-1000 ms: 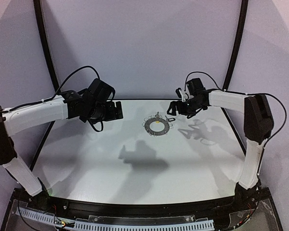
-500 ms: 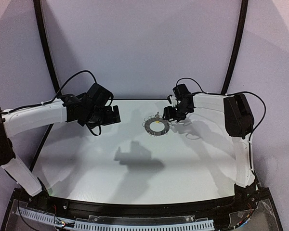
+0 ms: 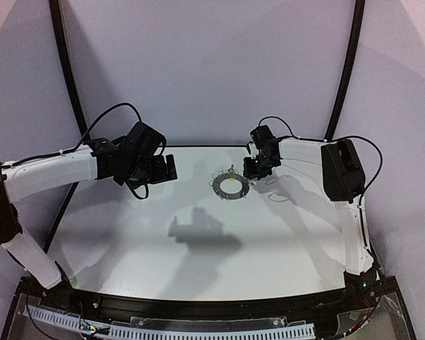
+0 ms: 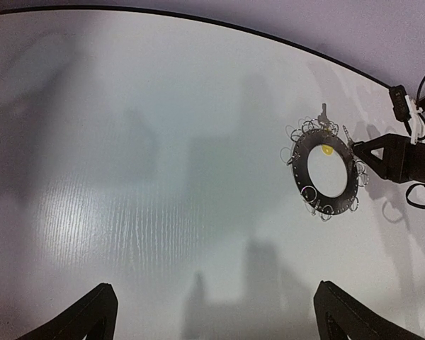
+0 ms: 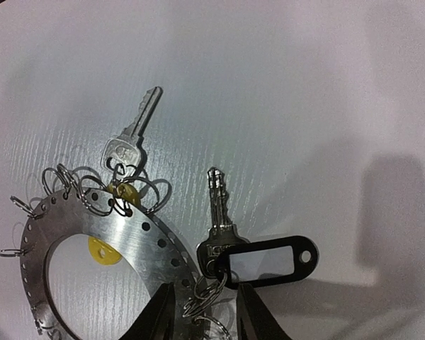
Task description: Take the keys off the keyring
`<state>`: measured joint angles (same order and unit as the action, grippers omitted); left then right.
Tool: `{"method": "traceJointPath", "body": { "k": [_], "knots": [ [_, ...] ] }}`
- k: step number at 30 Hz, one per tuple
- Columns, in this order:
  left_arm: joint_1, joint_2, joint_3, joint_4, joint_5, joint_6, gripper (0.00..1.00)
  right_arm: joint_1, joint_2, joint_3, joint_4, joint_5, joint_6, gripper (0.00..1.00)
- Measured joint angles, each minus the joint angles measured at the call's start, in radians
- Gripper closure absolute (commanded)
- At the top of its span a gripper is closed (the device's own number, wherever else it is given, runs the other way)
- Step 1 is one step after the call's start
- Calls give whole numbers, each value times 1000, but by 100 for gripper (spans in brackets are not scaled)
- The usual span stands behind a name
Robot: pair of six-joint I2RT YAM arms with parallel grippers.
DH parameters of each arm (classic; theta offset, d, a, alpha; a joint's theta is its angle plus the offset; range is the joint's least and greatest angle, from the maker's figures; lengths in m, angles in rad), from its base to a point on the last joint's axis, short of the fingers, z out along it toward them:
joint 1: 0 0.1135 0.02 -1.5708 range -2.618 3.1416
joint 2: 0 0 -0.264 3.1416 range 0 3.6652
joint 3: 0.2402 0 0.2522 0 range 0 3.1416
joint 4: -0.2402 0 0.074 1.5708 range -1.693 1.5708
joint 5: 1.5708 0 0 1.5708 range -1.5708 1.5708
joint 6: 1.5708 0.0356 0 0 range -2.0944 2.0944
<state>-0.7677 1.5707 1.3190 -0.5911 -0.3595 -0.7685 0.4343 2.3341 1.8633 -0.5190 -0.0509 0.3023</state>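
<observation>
The keyring (image 5: 92,227), a flat grey metal hoop fringed with wire loops, lies at the table's far middle (image 3: 217,185) and shows in the left wrist view (image 4: 299,166). A silver key (image 5: 138,134) hangs from loops on its top rim. A second silver key (image 5: 216,237) with a black tag (image 5: 269,261) lies at its right rim. A yellow key head (image 5: 103,249) shows inside the hoop. My right gripper (image 5: 204,301) (image 3: 253,168) stands at the hoop's right edge, its jaws narrowed either side of the tagged key's wire loops with a gap left. My left gripper (image 3: 171,168) (image 4: 216,290) hovers wide open, left of the hoop.
The white table (image 3: 198,241) ends in a black curved edge (image 3: 198,146) just behind the hoop. Grey walls stand beyond it. Both arms' shadows fall on the table in front of the hoop.
My right gripper has moved left up to the hoop's right rim, and its jaws have narrowed from wide open. The left arm has shifted only slightly.
</observation>
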Motion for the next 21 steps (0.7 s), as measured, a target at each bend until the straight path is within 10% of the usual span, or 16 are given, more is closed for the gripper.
{"method": "traceJointPath", "body": {
  "k": [21],
  "knots": [
    [0, -5, -5, 0, -5, 0, 0, 12, 35, 37, -39, 30, 28, 88]
  ]
}}
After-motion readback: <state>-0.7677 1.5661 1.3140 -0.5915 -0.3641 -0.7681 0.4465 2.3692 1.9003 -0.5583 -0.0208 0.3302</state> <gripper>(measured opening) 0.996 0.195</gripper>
